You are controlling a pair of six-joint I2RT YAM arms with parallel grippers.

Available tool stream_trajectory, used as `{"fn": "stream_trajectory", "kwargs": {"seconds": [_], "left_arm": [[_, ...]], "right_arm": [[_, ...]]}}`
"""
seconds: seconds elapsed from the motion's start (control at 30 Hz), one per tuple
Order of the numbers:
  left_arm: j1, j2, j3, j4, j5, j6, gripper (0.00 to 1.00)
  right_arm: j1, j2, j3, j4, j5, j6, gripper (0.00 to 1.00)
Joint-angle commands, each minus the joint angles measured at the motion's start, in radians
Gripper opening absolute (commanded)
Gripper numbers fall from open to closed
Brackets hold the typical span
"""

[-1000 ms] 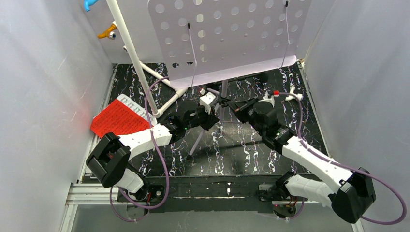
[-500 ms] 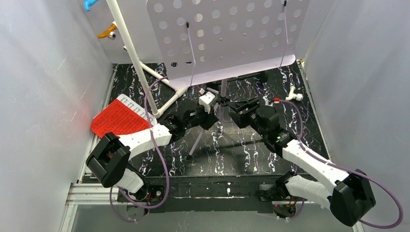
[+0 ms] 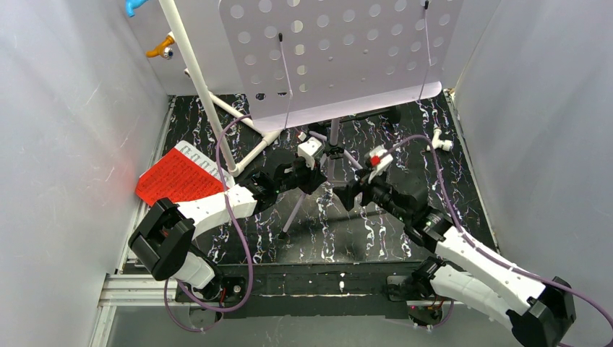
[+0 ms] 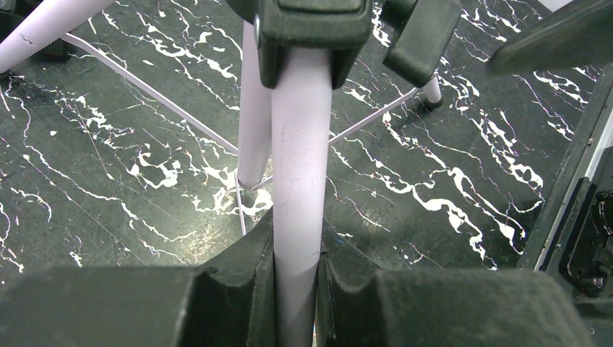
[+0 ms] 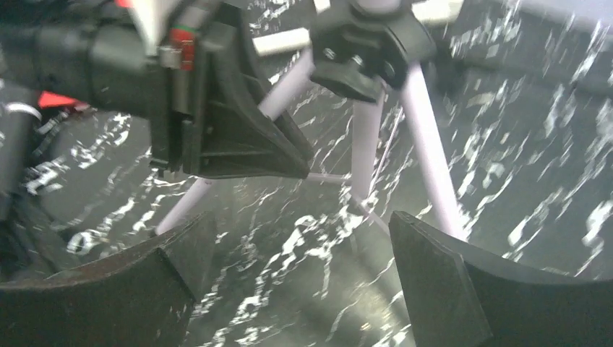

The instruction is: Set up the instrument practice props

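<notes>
The lilac perforated music stand [image 3: 340, 50] rises at the back of the black marbled table [image 3: 361, 231], its tripod legs spread below the hub [image 5: 369, 43]. My left gripper [image 3: 316, 172] is shut on one lilac leg [image 4: 300, 159], which runs straight up between the fingers [image 4: 253, 275]. My right gripper [image 3: 353, 194] hangs open just right of the tripod with nothing between its fingers [image 5: 434, 275]; another leg [image 5: 430, 159] passes behind the right finger. The red music sheet [image 3: 177, 177] lies at the left wall, a white edge showing along its far side.
A white PVC pipe frame [image 3: 199, 87] slants up at the back left, with blue [image 3: 134, 7] and orange [image 3: 160, 49] fittings near the wall. A small white pipe fitting [image 3: 441, 141] lies at the right. Grey walls close in both sides.
My right gripper opened wide, let go near the tripod hub and drew back toward the near edge. The left gripper kept its hold on the leg.
</notes>
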Motion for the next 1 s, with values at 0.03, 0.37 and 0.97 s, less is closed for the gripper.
{"fn": "stream_trajectory", "kwargs": {"seconds": [0.03,0.37,0.97], "left_arm": [[-0.002,0.041,-0.009,-0.155,-0.039,-0.036,0.0],[-0.002,0.023,-0.001,-0.155,-0.028,-0.053,0.0],[-0.002,0.018,0.008,-0.162,-0.022,-0.059,0.0]], "right_arm": [[0.043,-0.072,-0.034,0.272,0.034,-0.52,0.98],[0.048,0.121,0.112,0.259,-0.047,-0.784,0.57],[0.098,0.228,0.127,0.385,0.135,-0.825,0.65]]}}
